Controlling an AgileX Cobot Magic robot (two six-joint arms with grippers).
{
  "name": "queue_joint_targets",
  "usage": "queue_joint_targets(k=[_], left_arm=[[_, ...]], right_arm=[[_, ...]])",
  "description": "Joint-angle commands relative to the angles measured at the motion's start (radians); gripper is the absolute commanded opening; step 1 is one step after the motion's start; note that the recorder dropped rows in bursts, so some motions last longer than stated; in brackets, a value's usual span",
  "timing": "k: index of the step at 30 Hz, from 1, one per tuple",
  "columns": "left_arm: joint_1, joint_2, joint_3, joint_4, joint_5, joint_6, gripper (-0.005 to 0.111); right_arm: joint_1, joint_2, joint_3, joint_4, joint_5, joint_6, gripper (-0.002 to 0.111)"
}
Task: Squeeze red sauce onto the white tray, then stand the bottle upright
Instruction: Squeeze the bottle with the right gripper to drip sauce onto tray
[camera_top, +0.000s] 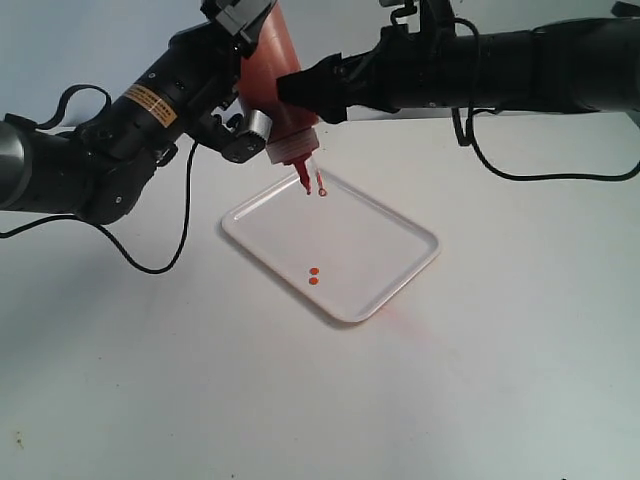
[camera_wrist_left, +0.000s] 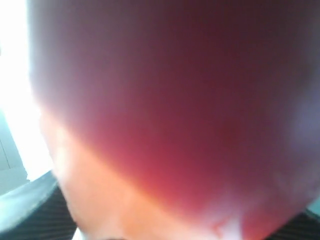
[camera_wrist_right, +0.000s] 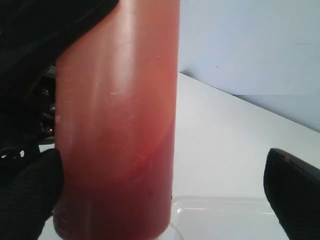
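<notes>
Left pincer (camera_top: 250, 72) tight around inverted bottle (camera_top: 275, 50), right pincer (camera_wrist_right: 162, 197) wide beside it.

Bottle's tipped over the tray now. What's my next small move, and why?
Probably close the right gripper on the bottle to squeeze. Its fingers straddle the body with a wide gap on one side. The left gripper holds the bottle with its nozzle down over the tray, where only two small drops lie.

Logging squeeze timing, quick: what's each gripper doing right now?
Left gripper: shut on the translucent red-orange plastic squeeze bottle.
Right gripper: open around that bottle, one finger clear of it.
</notes>
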Motion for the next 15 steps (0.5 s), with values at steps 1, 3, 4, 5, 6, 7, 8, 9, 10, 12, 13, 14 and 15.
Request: queue_joint_targets(k=[1,3,4,5,6,7,8,9,10,12,13,14,15], left_arm=[[-0.005,-0.012,-0.012,0.008,-0.060,-0.017,0.000],[-0.005,-0.012,-0.012,0.030,-0.060,-0.017,0.000],[-0.005,-0.012,-0.012,0.044,-0.060,-0.017,0.000],[-0.005,-0.012,-0.012,0.052,-0.058,-0.017,0.000],[-0.005,-0.012,-0.012,0.055,-0.058,-0.017,0.000],[-0.005,-0.012,-0.012,0.060,-0.058,-0.017,0.000],[-0.005,-0.012,-0.012,0.063,-0.057,-0.017,0.000],[-0.005,-0.012,-0.012,0.065,-0.057,-0.017,0.000],[-0.005,-0.012,-0.012,0.065,-0.057,-0.017,0.000],[-0.005,-0.012,-0.012,0.076,-0.057,-0.017,0.000],[-0.005,-0.012,-0.012,0.084,-0.057,-0.017,0.000],[-0.005,-0.012,-0.012,0.089,-0.057,-0.017,0.000],[-0.005,-0.012,-0.012,0.100,-0.053,-0.017,0.000]], right_arm=[[0.014,0.016,-0.009,-0.072,0.023,0.004,0.100],[0.025,0.018,-0.009,-0.102,-0.003,0.004,0.100],[0.032,0.018,-0.009,-0.102,-0.044,0.004,0.100],[0.041,0.018,-0.009,-0.104,-0.098,0.004,0.100],[0.048,0.018,-0.009,-0.104,-0.147,0.004,0.099],[0.053,0.018,-0.009,-0.104,-0.175,-0.002,0.098],[0.060,0.019,-0.009,-0.109,-0.177,-0.012,0.097],[0.063,0.019,-0.009,-0.112,-0.180,-0.025,0.096],[0.063,0.019,-0.009,-0.119,-0.182,-0.027,0.095],[0.063,0.020,-0.009,-0.121,-0.192,-0.052,0.093],[0.063,0.020,-0.009,-0.121,-0.211,-0.054,0.093],[0.063,0.020,-0.009,-0.121,-0.240,-0.054,0.092],[0.063,0.020,-0.009,-0.119,-0.256,-0.054,0.091]])
